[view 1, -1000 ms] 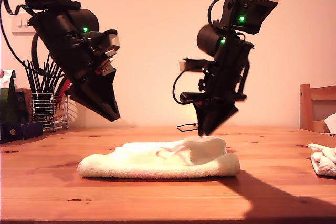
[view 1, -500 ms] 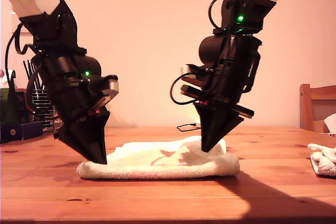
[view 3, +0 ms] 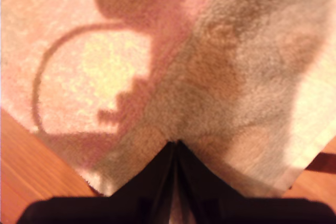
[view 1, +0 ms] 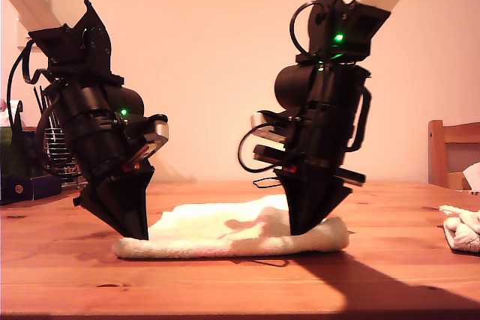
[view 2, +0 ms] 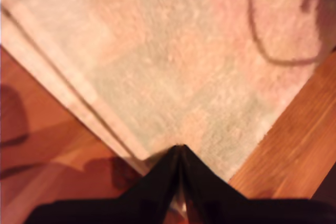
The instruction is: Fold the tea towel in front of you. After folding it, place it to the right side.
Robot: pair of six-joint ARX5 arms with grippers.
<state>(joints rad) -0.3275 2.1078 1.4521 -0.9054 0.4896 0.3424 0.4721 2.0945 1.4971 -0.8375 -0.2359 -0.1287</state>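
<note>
The pale tea towel [view 1: 217, 234] lies folded into a long flat band on the wooden table [view 1: 240, 282]. My first gripper [view 1: 139, 236] is down at its end toward the exterior view's left, fingers shut, tips on a layered corner of the tea towel [view 2: 173, 66]. Near the end toward the exterior view's right, my second gripper [view 1: 300, 231] is also shut, its tips at the edge of the tea towel [view 3: 247, 66]. The first gripper [view 2: 181, 148] and second gripper [view 3: 176, 142] both show jaws meeting in a thin line with cloth at the tips. An arm's shadow falls on the cloth.
A wire rack of utensils [view 1: 56, 151] and a dark box [view 1: 22, 185] stand at the exterior view's left. Another crumpled cloth [view 1: 461, 230] lies at the exterior view's right, with a wooden chair [view 1: 450, 151] behind it. A thin cable [view 1: 266, 182] lies at the back.
Both grippers have come down onto the towel; the first dropped from well above it. The raised fold under the second gripper has flattened and the towel's end shifted slightly toward the exterior view's right.
</note>
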